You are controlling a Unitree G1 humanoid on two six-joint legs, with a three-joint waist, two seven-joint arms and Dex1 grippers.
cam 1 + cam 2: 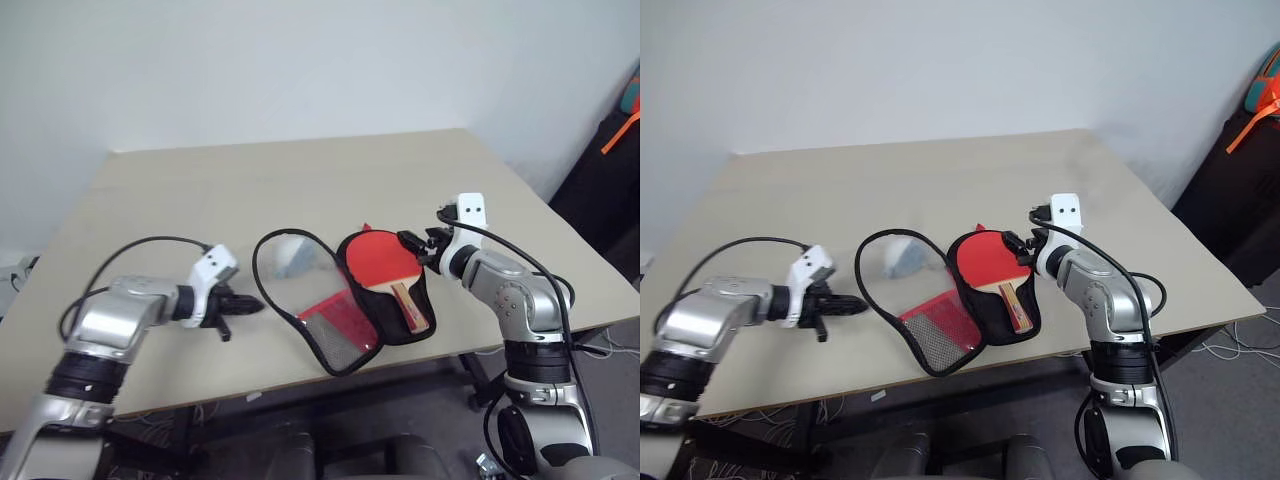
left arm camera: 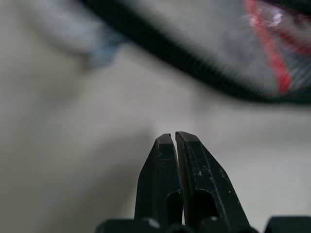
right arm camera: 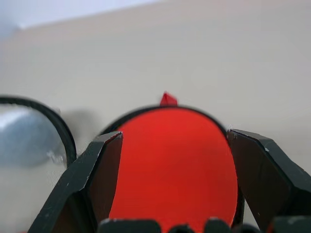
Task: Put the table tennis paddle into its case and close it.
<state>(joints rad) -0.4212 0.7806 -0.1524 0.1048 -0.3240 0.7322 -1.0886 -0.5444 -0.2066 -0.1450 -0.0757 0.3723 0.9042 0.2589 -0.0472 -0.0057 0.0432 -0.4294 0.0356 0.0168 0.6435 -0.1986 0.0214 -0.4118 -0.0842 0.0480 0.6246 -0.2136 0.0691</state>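
Red paddle (image 1: 378,258) lying inside open case (image 1: 330,330), apparently flat.

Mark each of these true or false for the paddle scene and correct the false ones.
1. The table tennis paddle lies red face up on the open case. True.
2. The case is zipped shut. False: its clear flap is folded open toward the left claw.
3. The left claw is shut and holds nothing. True.
4. The right claw is shut on the paddle's handle. False: its fingers stand wide apart on either side of the red blade, gripping nothing.
5. The paddle's handle points toward the table's near edge. True.
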